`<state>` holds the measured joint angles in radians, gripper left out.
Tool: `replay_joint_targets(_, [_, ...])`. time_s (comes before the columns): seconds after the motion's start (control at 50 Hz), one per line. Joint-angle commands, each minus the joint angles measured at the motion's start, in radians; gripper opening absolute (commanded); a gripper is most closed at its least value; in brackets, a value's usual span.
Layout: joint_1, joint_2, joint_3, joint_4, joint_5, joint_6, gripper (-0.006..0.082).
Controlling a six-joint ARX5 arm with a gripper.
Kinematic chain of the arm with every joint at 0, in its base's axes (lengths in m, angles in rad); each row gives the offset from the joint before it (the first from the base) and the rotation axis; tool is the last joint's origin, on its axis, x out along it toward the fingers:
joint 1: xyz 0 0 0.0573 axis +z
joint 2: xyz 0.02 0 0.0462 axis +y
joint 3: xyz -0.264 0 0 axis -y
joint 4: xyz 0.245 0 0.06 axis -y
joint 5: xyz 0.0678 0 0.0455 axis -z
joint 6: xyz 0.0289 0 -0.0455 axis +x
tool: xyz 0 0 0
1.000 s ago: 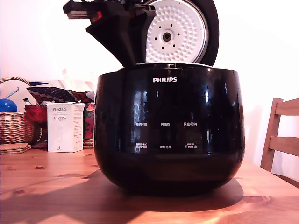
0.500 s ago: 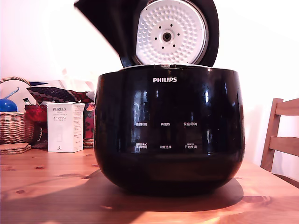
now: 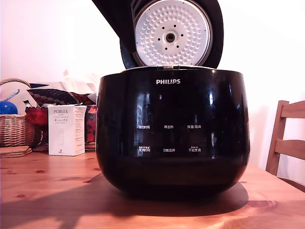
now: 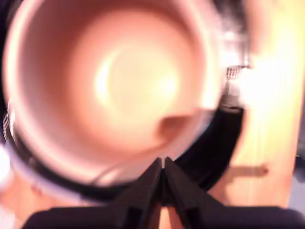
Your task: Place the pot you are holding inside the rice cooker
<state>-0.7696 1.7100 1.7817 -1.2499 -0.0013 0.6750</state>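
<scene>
Exterior view: the rice cooker [image 3: 172,143] stands open, my gripper [image 3: 112,12] hanging dark above its rim; wrist view: my tool [image 4: 163,164] is shut and empty, the blurred pot inside the cooker, so I judge lowering and release done.

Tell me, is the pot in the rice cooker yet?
Yes, it seems. Done: the rice cooker has its lid open. In hand: nothing, the gripper looks shut and clear of the pot rim, though the wrist view is blurry. Left: move the gripper away.
</scene>
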Motion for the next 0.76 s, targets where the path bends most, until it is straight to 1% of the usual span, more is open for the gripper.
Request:
replay_joint_targets(0.0, [0.044,-0.005,0.003,0.012,0.001,-0.096,-0.0019])
replay_joint_targets(0.04, [0.066,-0.005,0.003,0.018,0.001,-0.096,-0.0019])
replay_joint_targets(0.06, [0.075,-0.005,0.003,0.02,0.001,-0.128,-0.0019])
replay_joint_targets(0.1, [0.098,-0.009,0.003,0.024,0.002,-0.131,-0.0019])
replay_joint_targets(0.12, [0.107,-0.01,0.003,0.028,0.002,-0.154,-0.0019])
replay_joint_targets(0.16, [0.13,-0.01,0.003,0.035,0.002,-0.159,-0.0019])
replay_joint_targets(0.2, [0.15,-0.015,0.003,0.047,0.001,-0.189,-0.0019])
replay_joint_targets(0.24, [0.175,-0.022,0.003,0.056,0.001,-0.191,-0.0019])
replay_joint_targets(0.26, [0.185,-0.023,0.003,0.064,0.001,-0.222,-0.0019])
replay_joint_targets(0.3, [0.208,-0.028,0.003,0.081,0.0,-0.225,-0.0019])
replay_joint_targets(0.32, [0.217,-0.032,0.003,0.086,0.0,-0.254,-0.0019])
replay_joint_targets(0.36, [0.237,-0.04,0.003,0.099,-0.002,-0.255,-0.0019])
replay_joint_targets(0.4, [0.257,-0.047,0.003,0.115,-0.008,-0.255,-0.0019])
replay_joint_targets(0.42, [0.266,-0.051,0.003,0.121,-0.011,-0.295,-0.0019])
replay_joint_targets(0.46, [0.286,-0.06,0.003,0.133,-0.021,-0.295,-0.0019])
replay_joint_targets(0.48, [0.294,-0.063,0.003,0.139,-0.029,-0.323,-0.0019])
replay_joint_targets(0.52, [0.313,-0.07,0.003,0.153,-0.038,-0.324,-0.0019])
replay_joint_targets(0.54, [0.322,-0.074,0.003,0.157,-0.053,-0.344,-0.0019])
replay_joint_targets(0.72, [0.395,-0.101,0.003,0.195,-0.101,-0.373,-0.0019])
replay_joint_targets(0.74, [0.403,-0.103,0.003,0.198,-0.102,-0.389,-0.0019])
